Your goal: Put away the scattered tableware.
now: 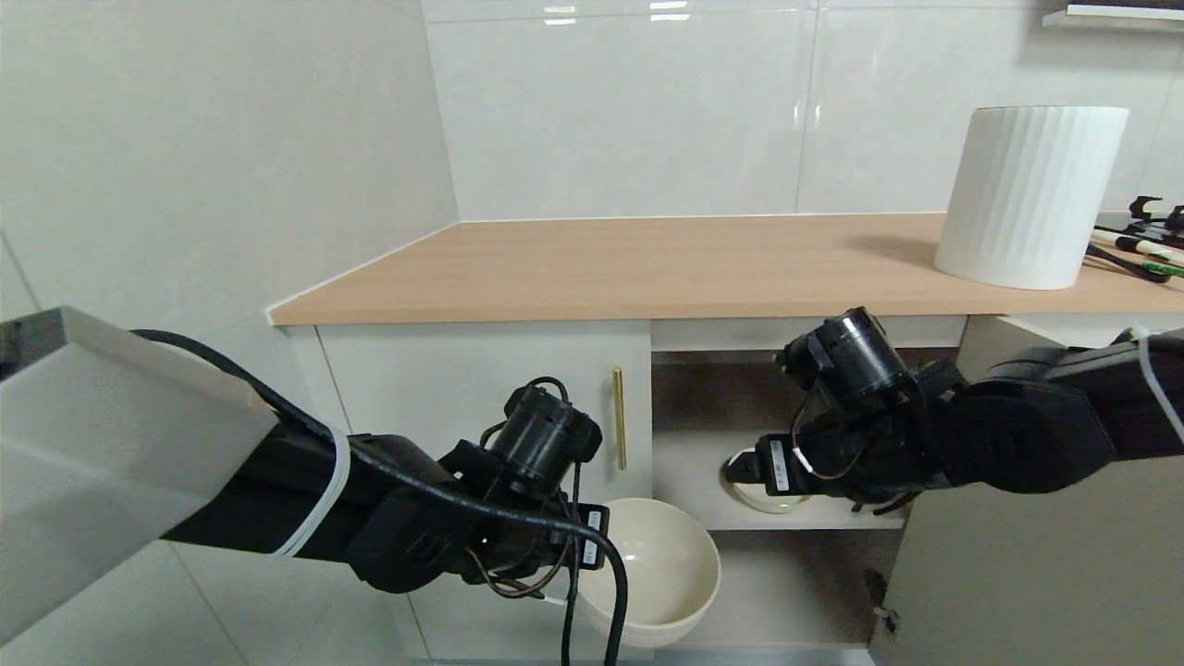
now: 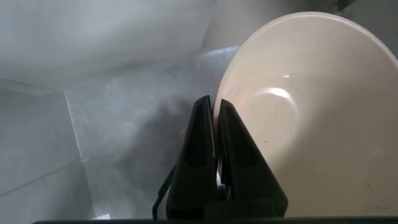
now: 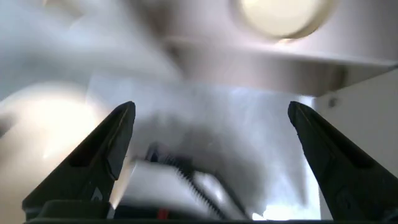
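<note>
Nothing legible (the white labels (image 1: 780,465) are too small).

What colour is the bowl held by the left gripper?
Cream, plain with no pattern. The bowl shows best in the head view.

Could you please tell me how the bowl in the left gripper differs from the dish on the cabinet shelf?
The bowl hangs outside the cabinet, pinched at its rim by the left gripper; the dish rests on the shelf, apart from the open right gripper. The bowl looks clearly larger and deeper than the dish. Both are round and cream-coloured.
</note>
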